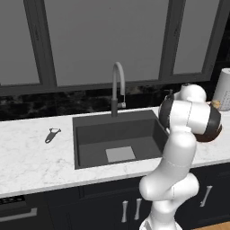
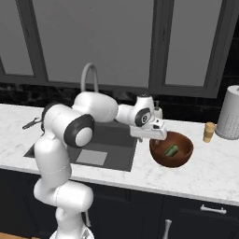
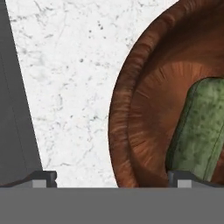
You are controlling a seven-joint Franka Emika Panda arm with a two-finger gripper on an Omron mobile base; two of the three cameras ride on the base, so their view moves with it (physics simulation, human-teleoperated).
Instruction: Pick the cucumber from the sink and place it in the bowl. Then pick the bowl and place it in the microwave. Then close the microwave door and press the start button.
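Observation:
The dark-green cucumber (image 2: 171, 150) (image 3: 199, 131) lies inside the reddish-brown bowl (image 2: 161, 158) (image 3: 131, 109), which stands on the counter right of the sink (image 1: 148, 134) (image 2: 119, 147). My gripper (image 2: 155, 138) (image 3: 113, 178) hovers over the bowl's left rim, open. One fingertip (image 3: 43, 177) is above the marble and the other fingertip (image 3: 186, 177) is above the cucumber's end, with nothing between them. The sink basin holds nothing but its pale drain patch (image 1: 120, 154). The microwave, its door and its start button are out of view.
A gooseneck tap (image 1: 117, 85) (image 2: 89, 74) stands behind the sink. A peeler (image 1: 52, 134) lies on the left counter. A small shaker (image 2: 209, 132) and a paper-towel roll (image 2: 229, 112) (image 1: 223, 90) stand right of the bowl. Windows line the back wall.

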